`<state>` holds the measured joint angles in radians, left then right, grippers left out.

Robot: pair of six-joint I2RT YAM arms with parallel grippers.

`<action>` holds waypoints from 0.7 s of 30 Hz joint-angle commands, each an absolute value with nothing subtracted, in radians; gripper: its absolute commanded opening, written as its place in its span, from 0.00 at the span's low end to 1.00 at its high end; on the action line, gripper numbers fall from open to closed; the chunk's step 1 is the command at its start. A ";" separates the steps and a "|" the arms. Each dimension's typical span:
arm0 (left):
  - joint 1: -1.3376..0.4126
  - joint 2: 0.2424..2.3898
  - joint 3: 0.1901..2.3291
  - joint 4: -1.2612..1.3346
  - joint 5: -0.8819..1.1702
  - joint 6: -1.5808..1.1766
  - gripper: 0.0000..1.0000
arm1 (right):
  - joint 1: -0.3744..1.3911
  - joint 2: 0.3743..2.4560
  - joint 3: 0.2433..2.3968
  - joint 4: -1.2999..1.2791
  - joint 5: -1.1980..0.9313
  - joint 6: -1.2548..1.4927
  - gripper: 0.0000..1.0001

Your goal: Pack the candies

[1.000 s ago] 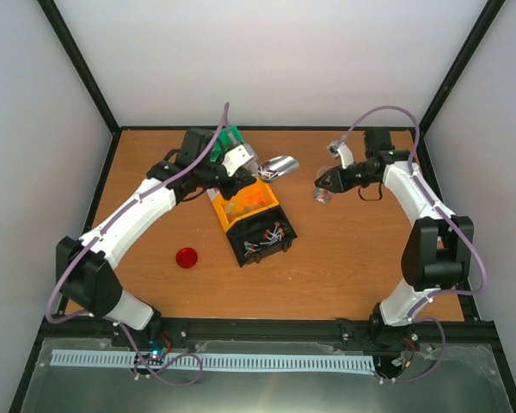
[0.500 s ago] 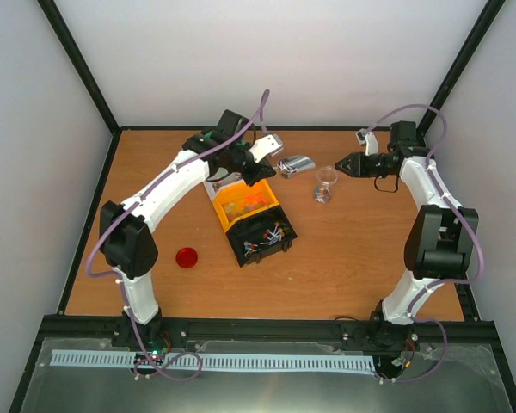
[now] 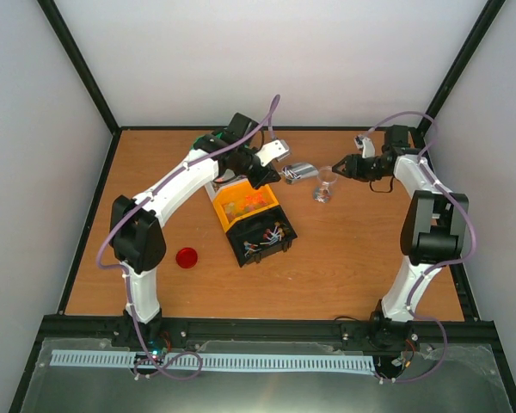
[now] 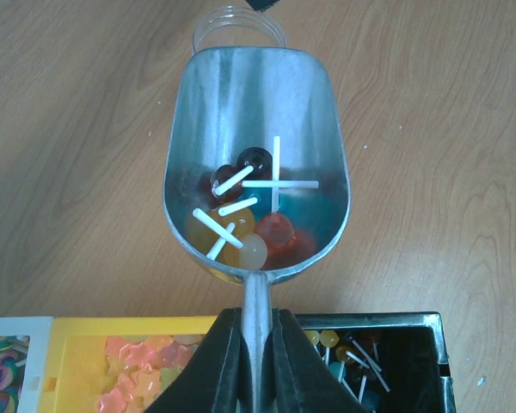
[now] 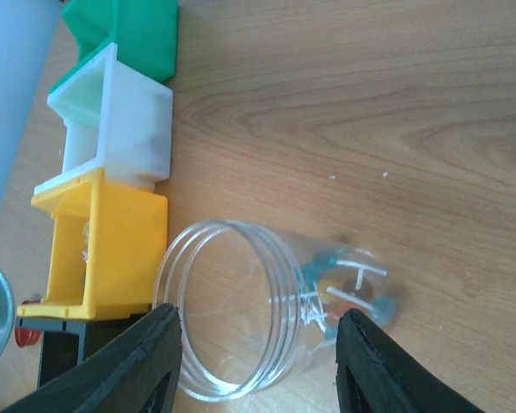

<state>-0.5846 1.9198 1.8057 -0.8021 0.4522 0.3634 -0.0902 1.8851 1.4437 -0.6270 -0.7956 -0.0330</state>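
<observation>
- One red lid [image 3: 187,257] lies nearest on the table [image 3: 370,258], by itself, well left of the bins.
- Four bins stand in a touching row running away from the bases: black bin [image 3: 262,241], orange bin [image 3: 245,202], white bin [image 5: 120,129], green bin [image 5: 129,34].
- Candies [image 4: 249,224] sit in three main places:
  - several lollipops on white sticks in the black bin
  - roughly half a dozen in the scoop
  - a few at the bottom of the jar
- The orange bin holds a layer of pale star-shaped sweets; I can't count them.
- One clear jar [image 3: 325,188] stands on the table right of the bins, mouth up.
- One metal scoop [image 4: 256,103] is held above the table, its lip just short of the jar rim.
- Left gripper [image 4: 256,323]: jaws clamped tight on the scoop handle, so its candies sit just ahead of the fingers.
- Right gripper [image 5: 254,361]: jaws spread, both fingertips by the right side of the jar's rim, not around it. Can't tell if either finger touches the jar.
</observation>
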 commanded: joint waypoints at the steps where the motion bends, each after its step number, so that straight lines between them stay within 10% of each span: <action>1: -0.591 1.913 1.837 -0.801 0.455 0.358 0.01 | -0.096 1.917 1.506 -0.594 -0.791 -0.010 0.49; 21: -0.591 1.887 1.806 -0.801 0.438 0.375 0.01 | -0.066 1.959 1.483 -0.602 -0.869 0.018 0.38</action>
<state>-0.5854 1.9194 1.8030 -0.8024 0.4358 0.3637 -0.0822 1.9587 1.4910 -0.6018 -0.8375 0.0090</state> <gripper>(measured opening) 0.094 0.387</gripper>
